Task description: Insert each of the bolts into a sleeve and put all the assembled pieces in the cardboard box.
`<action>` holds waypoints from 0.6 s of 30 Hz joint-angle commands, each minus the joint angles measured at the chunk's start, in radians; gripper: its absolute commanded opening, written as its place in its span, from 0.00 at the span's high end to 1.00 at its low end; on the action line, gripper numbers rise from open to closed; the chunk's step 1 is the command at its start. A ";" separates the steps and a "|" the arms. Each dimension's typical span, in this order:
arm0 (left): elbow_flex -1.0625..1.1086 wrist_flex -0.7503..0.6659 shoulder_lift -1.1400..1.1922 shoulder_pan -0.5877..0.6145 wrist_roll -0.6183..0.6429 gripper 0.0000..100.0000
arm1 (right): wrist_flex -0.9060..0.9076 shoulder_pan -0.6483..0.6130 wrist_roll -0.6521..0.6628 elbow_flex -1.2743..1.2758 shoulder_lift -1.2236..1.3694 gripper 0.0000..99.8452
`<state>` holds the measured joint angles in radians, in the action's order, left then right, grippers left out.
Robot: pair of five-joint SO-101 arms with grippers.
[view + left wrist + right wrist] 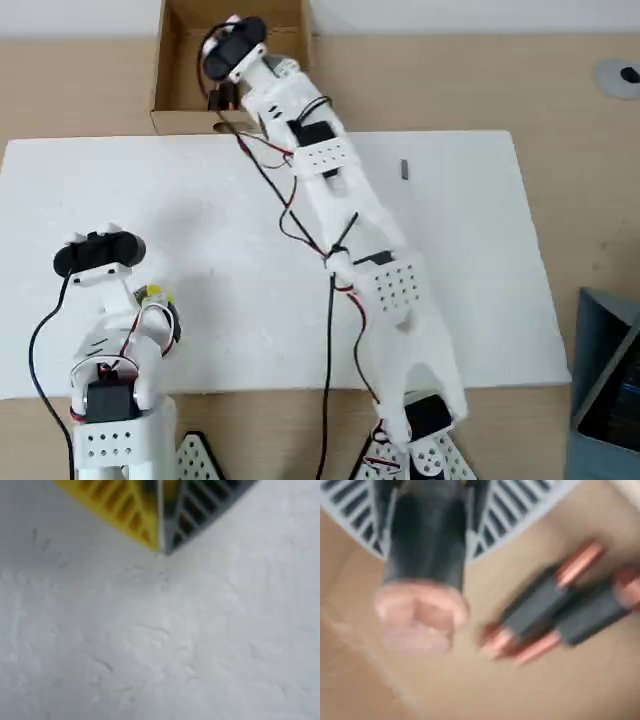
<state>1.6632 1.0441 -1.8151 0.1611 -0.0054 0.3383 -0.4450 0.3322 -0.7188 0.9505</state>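
My right gripper (427,555) is shut on a black sleeve (427,535) with a copper bolt head (420,615) sticking out of its end. It hangs inside the cardboard box (445,690). Two assembled pieces (532,607) (592,610), each a black sleeve with copper ends, lie side by side on the box floor beside it. In the high view the right arm (330,180) stretches across the white mat into the cardboard box (165,70). My left gripper (161,547) is shut, its yellow and grey fingers meeting just above the white mat (160,645), with nothing held.
A small dark piece (405,169) lies alone on the white mat (480,300) to the right of the right arm. The left arm (110,340) stands at the mat's near left. A dark bin (605,400) stands off the mat at the right edge.
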 commanded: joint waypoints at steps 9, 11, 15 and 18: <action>-0.011 -0.015 -0.008 0.005 -0.002 1.00 | 0.126 -0.010 0.017 -0.090 -0.025 0.85; -0.011 -0.015 -0.008 0.005 -0.002 1.00 | 0.124 -0.010 0.017 -0.091 -0.027 0.85; -0.011 -0.015 -0.008 0.005 -0.002 1.00 | 0.124 -0.010 0.017 -0.091 -0.028 0.85; -0.011 -0.015 -0.008 0.005 -0.002 1.00 | 0.129 -0.012 0.017 -0.093 -0.030 0.85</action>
<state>1.6632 1.0441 -1.8151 0.1611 -0.0054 0.4580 -0.4496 0.3460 -0.7541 0.9475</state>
